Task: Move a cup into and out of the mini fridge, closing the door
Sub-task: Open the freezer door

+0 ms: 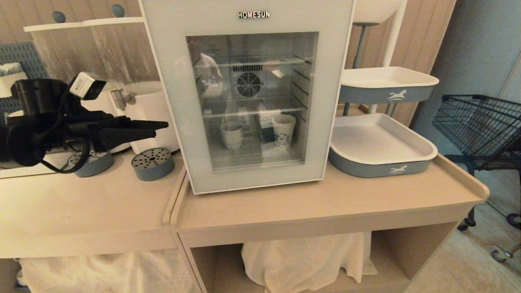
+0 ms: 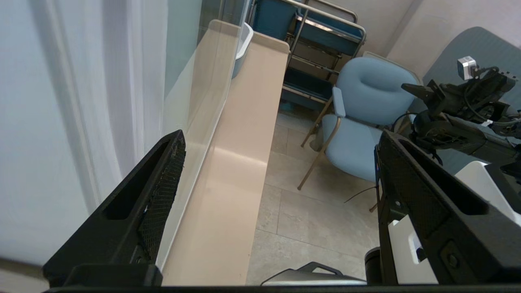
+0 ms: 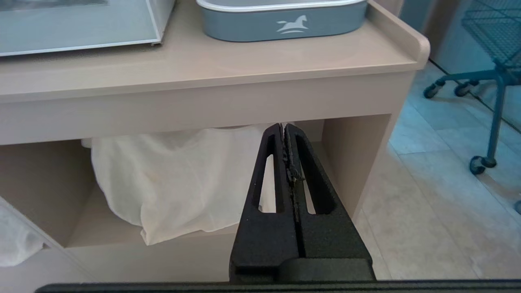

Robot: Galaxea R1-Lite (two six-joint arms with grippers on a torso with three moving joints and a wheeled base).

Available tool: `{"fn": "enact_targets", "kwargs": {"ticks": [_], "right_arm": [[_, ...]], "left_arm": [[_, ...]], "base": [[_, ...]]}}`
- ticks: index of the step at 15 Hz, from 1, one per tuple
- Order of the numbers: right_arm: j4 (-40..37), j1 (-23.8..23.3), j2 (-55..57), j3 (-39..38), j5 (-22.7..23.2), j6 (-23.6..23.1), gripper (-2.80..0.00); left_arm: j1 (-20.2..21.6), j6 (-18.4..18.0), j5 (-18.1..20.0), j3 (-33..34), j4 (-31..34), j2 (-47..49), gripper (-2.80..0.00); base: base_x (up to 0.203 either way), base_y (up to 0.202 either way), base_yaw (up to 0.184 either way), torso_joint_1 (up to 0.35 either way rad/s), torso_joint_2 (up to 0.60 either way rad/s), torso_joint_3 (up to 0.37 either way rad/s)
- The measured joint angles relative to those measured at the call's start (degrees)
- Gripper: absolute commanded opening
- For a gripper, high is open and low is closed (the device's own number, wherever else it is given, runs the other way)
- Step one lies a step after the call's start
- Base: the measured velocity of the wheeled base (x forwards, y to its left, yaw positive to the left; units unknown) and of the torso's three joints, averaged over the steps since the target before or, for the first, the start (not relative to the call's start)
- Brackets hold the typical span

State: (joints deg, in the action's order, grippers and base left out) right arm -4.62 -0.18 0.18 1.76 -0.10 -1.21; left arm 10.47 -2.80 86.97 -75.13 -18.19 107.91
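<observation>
The mini fridge [image 1: 285,16] stands on the counter with its door [image 1: 175,101] shut. Through the glass the white cup [image 1: 231,135] sits on the lower shelf, beside a blue-patterned paper cup [image 1: 283,130]. My left gripper [image 1: 161,128] hovers level just left of the door's left edge, pointing at it, open and empty. In the left wrist view the left gripper [image 2: 281,136] has its fingers spread wide, with the fridge's white side [image 2: 61,101] by one finger. My right gripper [image 3: 283,126] hangs shut and empty below the counter's front edge, out of the head view.
A white drink dispenser [image 1: 150,110] and a round perforated grey base [image 1: 152,163] stand behind my left arm. Two grey-and-white trays [image 1: 382,142] sit right of the fridge. A wire cart [image 1: 480,126] stands at far right. White cloth [image 1: 305,260] fills the shelf below.
</observation>
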Motion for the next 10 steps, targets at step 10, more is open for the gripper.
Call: {"fn": "enact_targets", "kwargs": {"ticks": [10], "right_arm": [[-0.03, 0.0, 0.0, 0.0, 0.0, 0.02, -2.8]], "left_arm": [[-0.35, -0.22, -5.0, -2.46, -1.71, 3.69, 0.0]], "base": [[0.0, 0.0, 0.0, 0.0, 0.0, 0.0]]}}
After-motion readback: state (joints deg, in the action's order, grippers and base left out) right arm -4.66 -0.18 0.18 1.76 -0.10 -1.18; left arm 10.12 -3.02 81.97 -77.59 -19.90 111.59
